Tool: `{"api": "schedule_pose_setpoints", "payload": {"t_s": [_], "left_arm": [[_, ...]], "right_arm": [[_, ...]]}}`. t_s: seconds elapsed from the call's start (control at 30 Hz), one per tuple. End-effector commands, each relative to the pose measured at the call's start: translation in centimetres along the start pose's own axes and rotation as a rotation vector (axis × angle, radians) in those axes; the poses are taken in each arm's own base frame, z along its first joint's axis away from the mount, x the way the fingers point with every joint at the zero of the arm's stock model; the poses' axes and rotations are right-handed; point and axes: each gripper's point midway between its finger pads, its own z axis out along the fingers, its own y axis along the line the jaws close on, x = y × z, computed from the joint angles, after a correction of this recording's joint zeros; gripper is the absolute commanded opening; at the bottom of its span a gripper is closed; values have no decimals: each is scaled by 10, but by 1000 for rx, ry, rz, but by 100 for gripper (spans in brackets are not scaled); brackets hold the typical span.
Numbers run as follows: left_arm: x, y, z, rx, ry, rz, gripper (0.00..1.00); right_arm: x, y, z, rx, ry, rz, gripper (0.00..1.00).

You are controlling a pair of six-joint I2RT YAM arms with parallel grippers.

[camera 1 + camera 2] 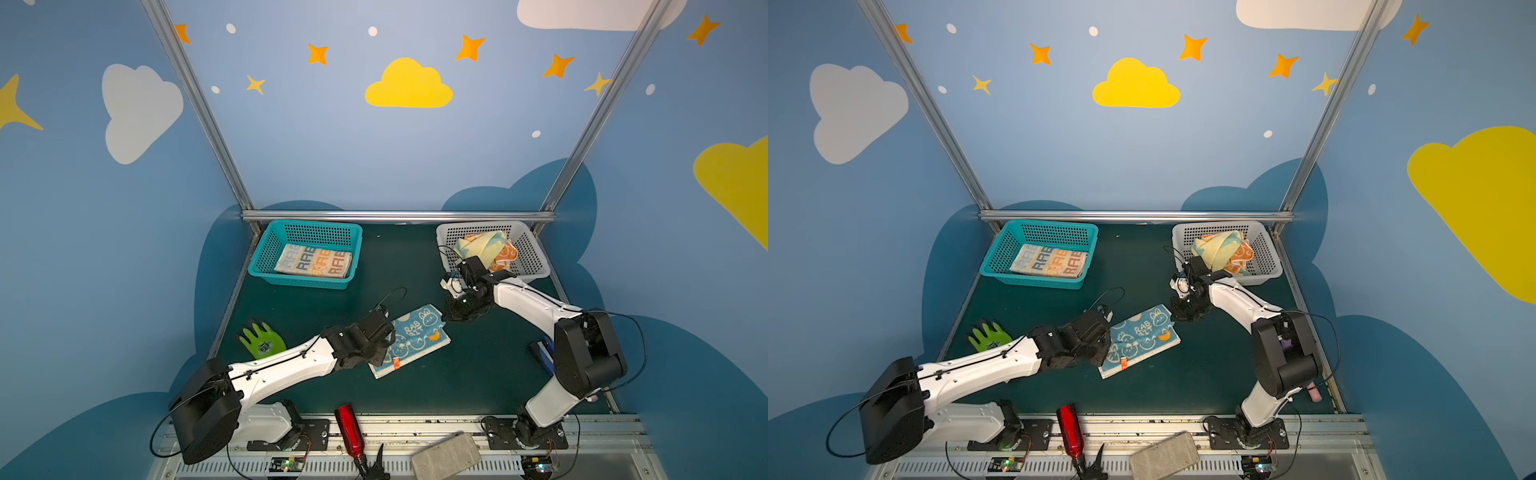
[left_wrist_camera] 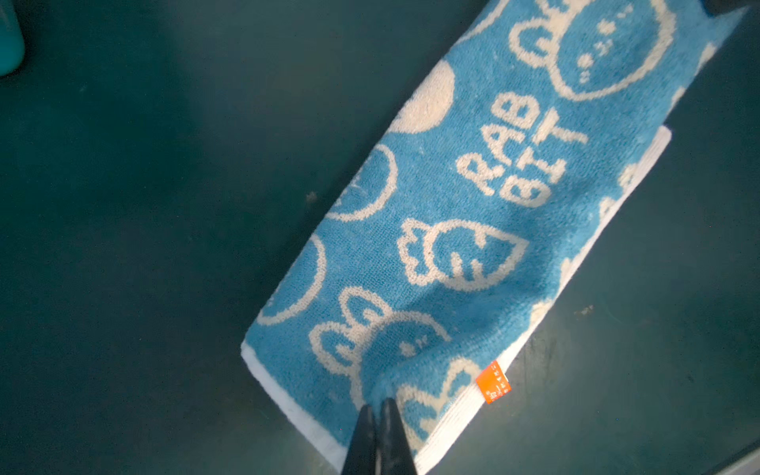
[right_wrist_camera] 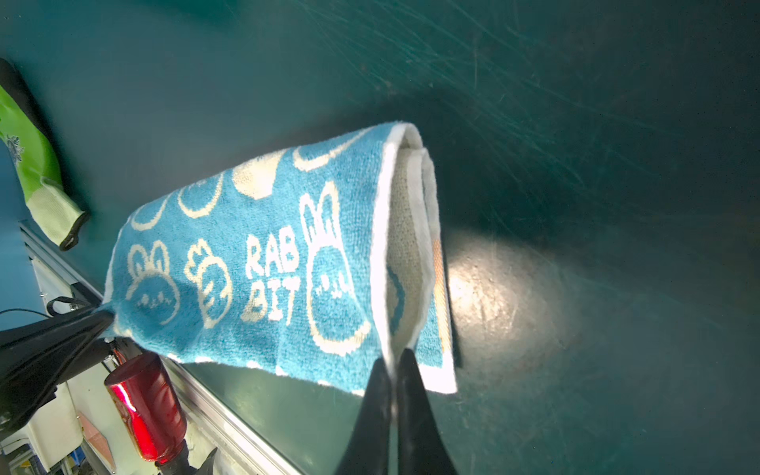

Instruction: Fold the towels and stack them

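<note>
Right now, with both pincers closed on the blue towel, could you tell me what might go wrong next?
The right pincer nips the blue towel near one corner, where its layers gape; a layer may slip out.
The left pincer pinches only a small ridge of cloth, so the fold could pull open.

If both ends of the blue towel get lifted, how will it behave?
Probably floppy: the blue towel puckers where the left tool pinches it. Its folded layers gape beside the right tool, so they may fall open. Looped pile likely resists slipping.
</note>
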Motion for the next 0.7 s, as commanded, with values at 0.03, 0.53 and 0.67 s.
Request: {"api": "schedule_pose_setpoints", "payload": {"t_s": [0.03,0.53,0.67], "left_arm": [[10,6,2,-46,31,-1,4],[40,-1,26,-81,129,21,6],[52,-3,32,-99,175,37,28]], "right_arm": [[12,-2,-1,3,22,13,0],[40,-19,23,28,89,62,0],[40,-21,26,38,97,68,0]]}}
